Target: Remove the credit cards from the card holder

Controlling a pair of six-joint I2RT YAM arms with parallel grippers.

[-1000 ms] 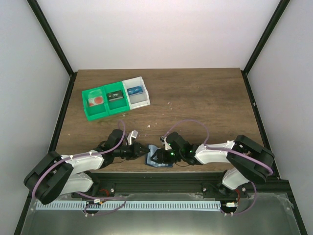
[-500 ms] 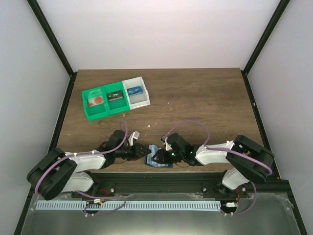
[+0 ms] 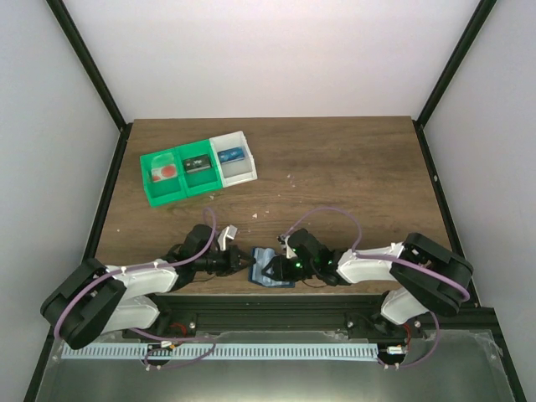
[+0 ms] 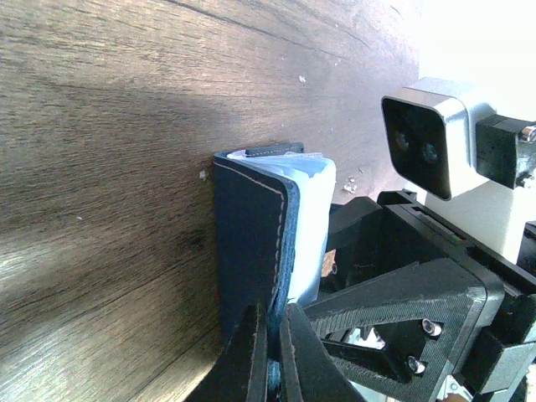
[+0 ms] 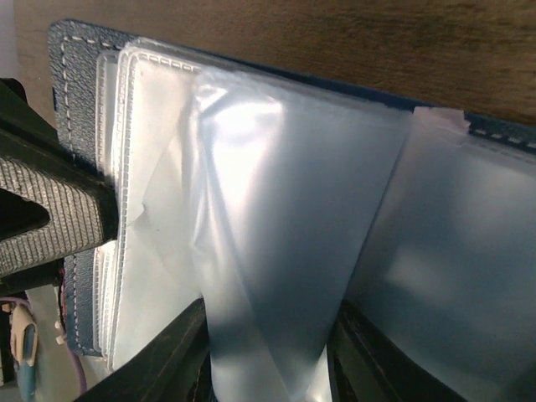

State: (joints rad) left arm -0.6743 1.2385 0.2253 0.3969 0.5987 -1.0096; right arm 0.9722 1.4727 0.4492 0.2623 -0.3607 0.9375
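Note:
The blue card holder (image 3: 265,261) lies open near the table's front edge, between both grippers. My left gripper (image 3: 241,263) is shut on the edge of its dark blue cover (image 4: 247,243) and holds that cover upright (image 4: 272,356). My right gripper (image 3: 270,272) reaches in from the right. Its fingers (image 5: 172,356) stand apart on either side of a pale, translucent sleeve (image 5: 285,251) that twists between them (image 5: 268,360). More clear sleeves (image 5: 155,167) fan out to the left over the stitched blue panel (image 5: 77,50). I cannot make out any separate credit card.
A green-and-white three-compartment tray (image 3: 172,192) with small items stands at the back left. The table's front edge and the arm bases lie just in front of the wallet. My right gripper's body and camera (image 4: 423,138) fill the right of the left wrist view.
The left gripper has drawn back slightly to the left, still on the cover. The right gripper has edged a little right over the wallet. The wallet has stayed in place.

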